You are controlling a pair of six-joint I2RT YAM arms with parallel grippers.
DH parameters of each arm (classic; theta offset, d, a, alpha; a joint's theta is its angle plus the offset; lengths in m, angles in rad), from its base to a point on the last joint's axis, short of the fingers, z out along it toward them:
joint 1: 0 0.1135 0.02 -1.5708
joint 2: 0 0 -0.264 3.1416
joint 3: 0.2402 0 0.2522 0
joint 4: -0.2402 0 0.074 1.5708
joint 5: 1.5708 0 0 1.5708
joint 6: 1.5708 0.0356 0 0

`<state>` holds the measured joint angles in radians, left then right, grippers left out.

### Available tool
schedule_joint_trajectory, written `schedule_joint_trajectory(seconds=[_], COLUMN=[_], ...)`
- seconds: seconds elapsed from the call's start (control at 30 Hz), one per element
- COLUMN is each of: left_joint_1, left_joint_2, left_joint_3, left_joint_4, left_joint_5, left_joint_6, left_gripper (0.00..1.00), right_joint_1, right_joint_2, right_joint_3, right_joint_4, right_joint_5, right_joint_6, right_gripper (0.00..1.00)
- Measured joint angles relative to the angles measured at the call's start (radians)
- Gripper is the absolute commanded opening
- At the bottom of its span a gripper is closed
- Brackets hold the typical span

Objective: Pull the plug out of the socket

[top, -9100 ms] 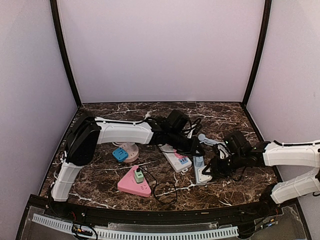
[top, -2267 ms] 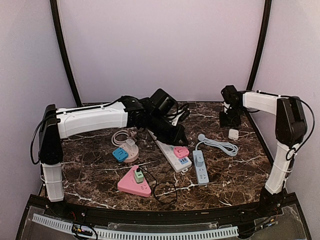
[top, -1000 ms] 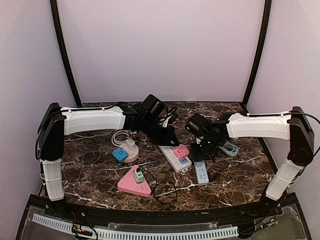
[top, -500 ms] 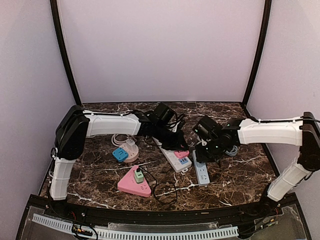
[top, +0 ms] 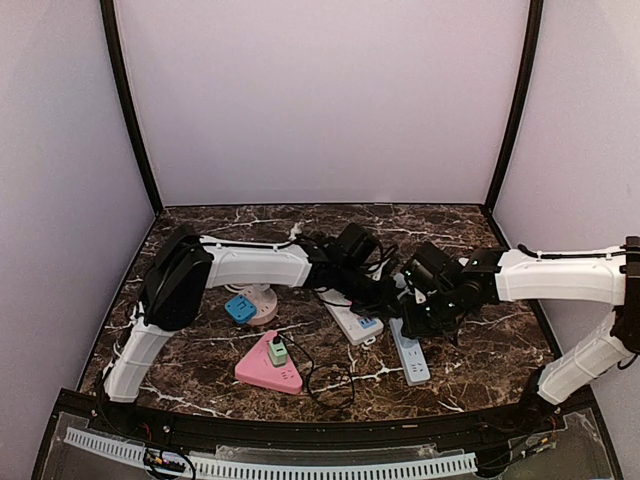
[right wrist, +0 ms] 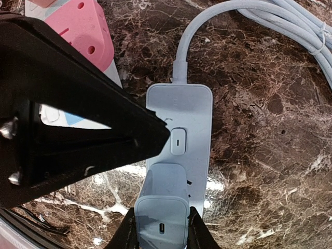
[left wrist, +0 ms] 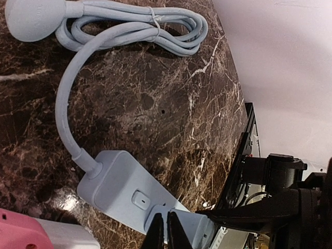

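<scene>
The socket is a light blue power strip [right wrist: 181,116] lying flat on the marble table; its near end shows in the top view [top: 414,362]. The plug [right wrist: 165,192], a pale blue square adapter, sits in the strip just below its switch. My right gripper [right wrist: 162,236] is shut on the plug, one finger on each side. My left gripper [left wrist: 162,229] is shut, its tips just above the strip [left wrist: 116,184] beside the switch. In the top view both grippers, the left gripper [top: 392,300] and the right gripper [top: 416,324], meet over the strip.
The strip's coiled cable [left wrist: 129,23] lies behind it. A white strip [top: 350,322] with a pink plug [right wrist: 83,31] lies just left. A pink triangular socket [top: 268,372] with a green plug, a round socket with a blue plug [top: 240,308] and a black cable [top: 330,385] lie further left.
The left gripper has moved right from the white strip over the blue strip. The right gripper has closed on the plug and pulled the strip nearer.
</scene>
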<state>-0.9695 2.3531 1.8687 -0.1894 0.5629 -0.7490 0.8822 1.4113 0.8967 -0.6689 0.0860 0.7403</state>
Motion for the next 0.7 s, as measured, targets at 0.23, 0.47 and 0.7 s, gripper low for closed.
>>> schedule_joint_trajectory(seconds=[0.23,0.47,0.7], left_joint_1=[-0.007,-0.009,-0.021], left_joint_2=[0.048,0.076,0.082], left_joint_3=[0.044,0.068,0.080], left_joint_4=[-0.031,-0.070,-0.087], left_joint_5=[0.002,-0.014,-0.036], left_joint_6=[0.021,0.058,0.091], left_gripper=[0.03,0.03,0.02], right_joint_1=[0.002,0.006,0.008], right_joint_2=[0.000,0.003,0.011], right_joint_3=[0.000,0.000,0.001], right_joint_4=[0.000,0.001,0.007], right_joint_5=[0.005,0.013,0.020], right_joint_6=[0.010,0.022,0.029], right_gripper=[0.00,0.00,0.00])
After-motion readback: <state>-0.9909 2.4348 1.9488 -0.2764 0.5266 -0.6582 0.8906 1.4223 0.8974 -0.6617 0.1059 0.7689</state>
